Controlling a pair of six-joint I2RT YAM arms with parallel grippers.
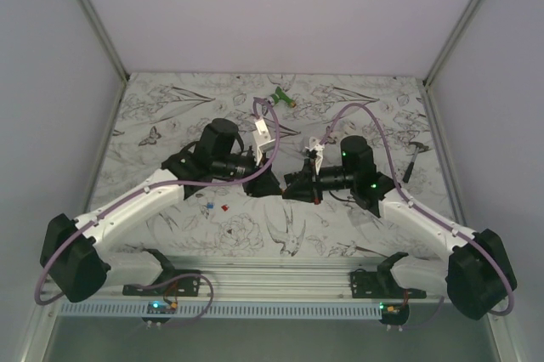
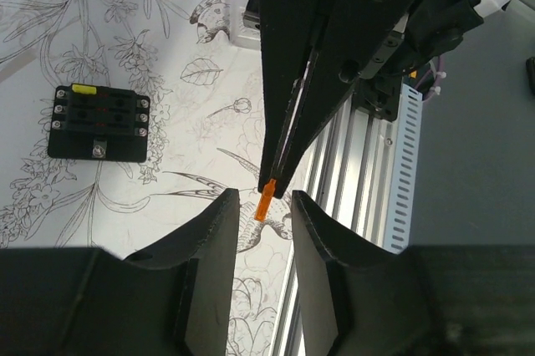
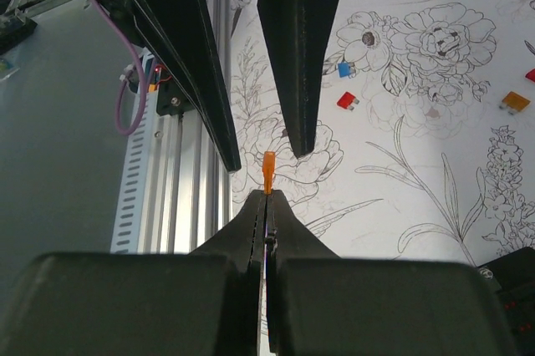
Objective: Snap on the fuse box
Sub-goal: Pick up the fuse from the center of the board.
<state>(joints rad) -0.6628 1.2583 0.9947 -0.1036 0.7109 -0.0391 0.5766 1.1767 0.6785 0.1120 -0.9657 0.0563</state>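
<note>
Left wrist: left gripper [image 2: 264, 195] spread about an orange fuse [image 2: 265, 205] the right gripper [image 3: 267, 195] pinches; fuse box [image 2: 99, 122] lies well apart from it

Matt black plastic fuse box [image 2: 98, 123], with small shiny metal screws [image 2: 99, 152] on it. White surface [image 2: 167, 55] is smooth and matt with printed black line-art flowers; cloth or paper, cannot tell. Both left pincer [image 2: 263, 199] and right pincer [image 3: 267, 197] are black plastic, matt, faintly grainy. Translucent glossy plastic orange fuse [image 3: 268, 170]. Ribbed bare aluminium rail [image 3: 188, 197], satin sheen. Smooth, slightly glossy purple cable [image 3: 125, 101]. Plain matt pale side walls [image 1: 51, 82].
</note>
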